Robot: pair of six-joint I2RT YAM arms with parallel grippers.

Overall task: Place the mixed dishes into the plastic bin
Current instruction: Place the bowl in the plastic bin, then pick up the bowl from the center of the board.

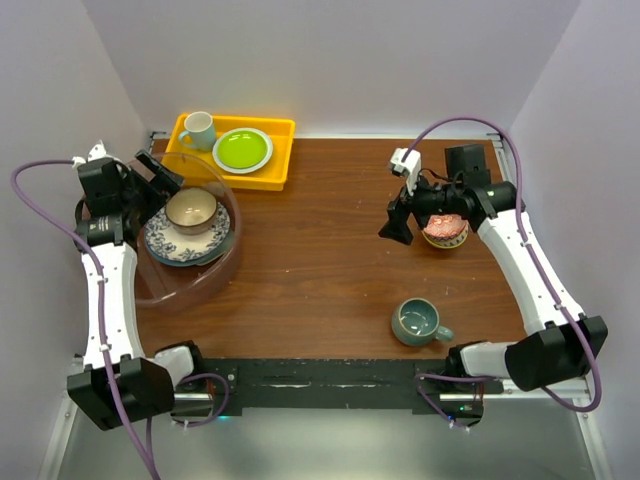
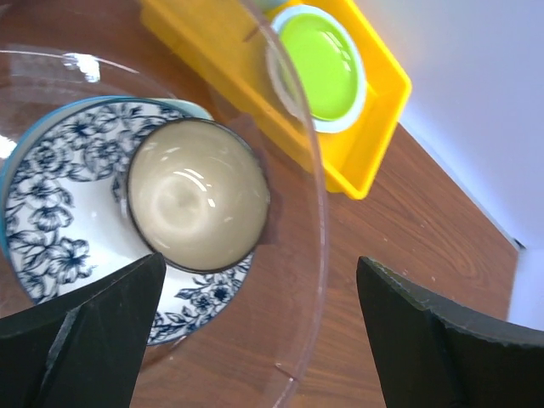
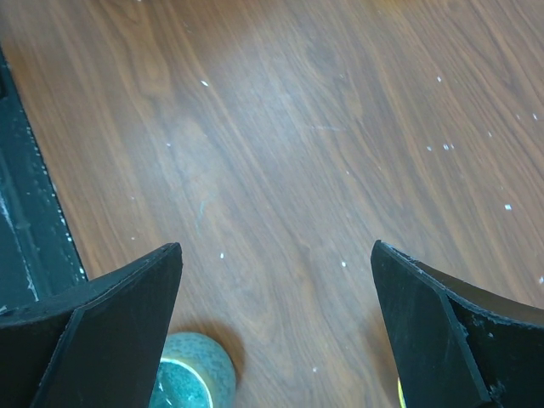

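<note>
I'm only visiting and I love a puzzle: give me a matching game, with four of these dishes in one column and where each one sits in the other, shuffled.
Things
1. cream-tan bowl
2. lime-green plate
3. teal mug
4. reddish bowl

Places
A. alone on the bare table, towards the front edge
B. on the blue-flowered plate inside the clear tub
C. on the table, partly hidden under the right arm
D. in the yellow tray

Pairs: 1-B, 2-D, 3-A, 4-C.
</note>
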